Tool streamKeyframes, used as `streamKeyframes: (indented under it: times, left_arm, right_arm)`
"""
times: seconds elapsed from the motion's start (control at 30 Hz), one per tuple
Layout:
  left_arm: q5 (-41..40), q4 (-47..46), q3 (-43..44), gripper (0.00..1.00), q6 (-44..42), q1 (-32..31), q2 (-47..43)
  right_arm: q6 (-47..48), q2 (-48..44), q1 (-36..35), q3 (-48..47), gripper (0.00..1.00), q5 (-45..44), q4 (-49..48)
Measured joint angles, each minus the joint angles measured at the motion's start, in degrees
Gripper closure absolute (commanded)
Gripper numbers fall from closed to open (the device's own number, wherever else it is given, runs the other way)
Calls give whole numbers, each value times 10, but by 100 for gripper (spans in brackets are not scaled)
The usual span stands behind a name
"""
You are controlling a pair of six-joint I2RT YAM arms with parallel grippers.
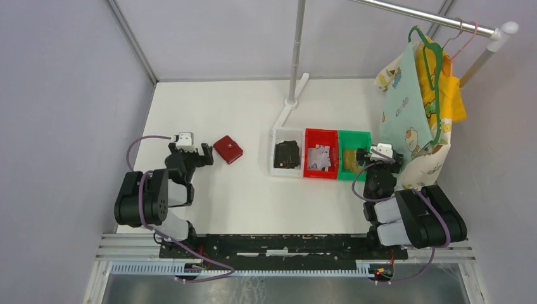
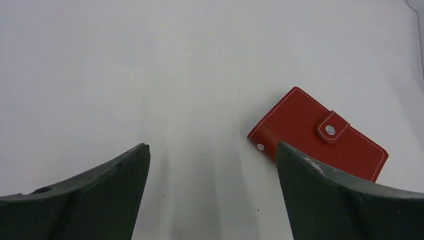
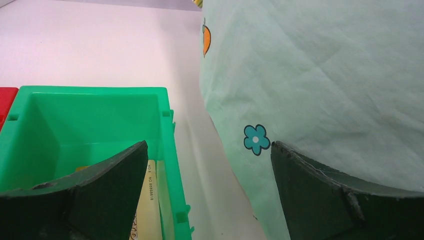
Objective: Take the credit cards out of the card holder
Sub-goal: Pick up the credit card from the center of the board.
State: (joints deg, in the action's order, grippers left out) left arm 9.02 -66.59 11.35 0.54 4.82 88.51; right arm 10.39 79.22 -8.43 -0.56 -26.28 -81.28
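From above, the card holder (image 1: 228,149) lies shut on the white table (image 1: 253,202), so whatever is inside it is hidden. It sits just to the right of the left claw (image 1: 190,151), near but not touching. The left claw's fingers are spread with nothing between them. The right claw (image 1: 378,154) hovers at the green bin (image 1: 353,133), partly masked by its own wrist; its gap is hard to read here. The white bin (image 1: 277,170) holds something dark, the red bin (image 1: 321,132) something pale grey and the green one something tan. All are too small to tell apart.

The left wrist view shows both fingers wide apart over bare table. The card holder (image 2: 300,125) lies ahead and to the right, its near corner cut off behind the right finger (image 2: 340,200). Its snap tab (image 2: 332,127) is fastened.

The right wrist view shows the jaws spread and gripping nothing. The left finger (image 3: 90,195) covers much of the green bin's floor, where a cream printed strip (image 3: 148,200) shows only in part. A mint-green flowered cloth (image 3: 325,75) fills the right side, and the card holder is out of sight.
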Motion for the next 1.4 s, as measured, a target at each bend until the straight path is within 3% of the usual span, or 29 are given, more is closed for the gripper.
streamKeyframes:
  times: [0.37,0.67,0.87,1.03,1.17,1.4]
  left_arm:
    - [2,46,23,0,0,12,-24]
    - [6,228,121,0,0,21,-112]
    - [38,445,273,0,-4,26,-152]
    - [72,585,364,0,-37,26,-156]
    - [97,677,391,0,-66,26,-139]
    - [131,772,391,0,-90,-6,-99]
  right_arm:
    - [0,0,2,0,2,4,0]
    - [-1,-28,1,0,2,-1,19]
    - [-45,-213,-25,-20,2,-68,242]
    - [-144,-273,-24,-80,2,-52,406]
    - [-235,-286,-21,-126,2,15,512]
    - [-269,-231,-38,-170,8,123,615]
